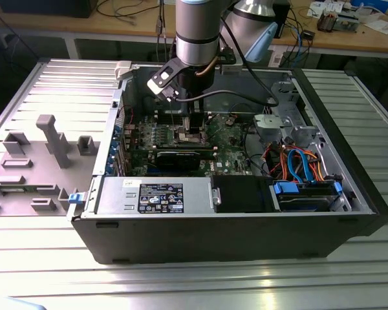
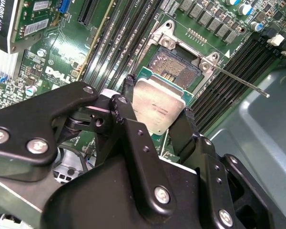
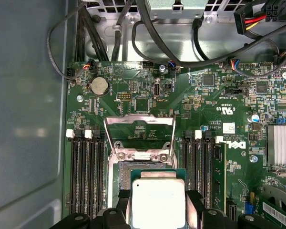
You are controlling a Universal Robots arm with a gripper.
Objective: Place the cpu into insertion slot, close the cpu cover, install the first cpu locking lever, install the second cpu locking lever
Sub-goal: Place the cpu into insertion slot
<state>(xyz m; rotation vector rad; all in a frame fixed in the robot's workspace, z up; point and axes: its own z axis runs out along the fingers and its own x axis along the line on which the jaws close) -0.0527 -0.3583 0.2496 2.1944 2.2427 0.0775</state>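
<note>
Silver-grey metal sits between my fingers (image 2: pixel 181 129): my hand (image 2: pixel 158 98) is clamped on the cpu (image 2: pixel 159 112), one black finger on each of two opposite edges. In the first wrist view the cpu (image 3: pixel 158 205) hangs flat, its green rim just showing around the metal top, over the near part of the open insertion slot (image 3: pixel 133 169). I cannot tell whether its underside touches the slot's contacts.

The slot's bare contact field (image 2: pixel 174 67) shows beyond the chip in the second wrist view, uncovered. The cpu cover (image 3: pixel 139 153) is swung up on its hinge at the far side of the slot, and the green board (image 3: pixel 133 95) shows through its square window. A thin metal lever (image 2: pixel 238 80) stands released, slanting out over the black memory slots (image 2: pixel 224 90) beside the socket. More memory slots (image 3: pixel 86 174) flank the socket on both sides.

In the exterior view my hand (image 1: pixel 193 126) reaches straight down into the open computer case (image 1: pixel 233 239), which lies on its side on the ribbed metal worktop (image 1: pixel 194 284). A grey moulded fixture (image 1: pixel 52 139) sits beside the case on the exterior view's left.
</note>
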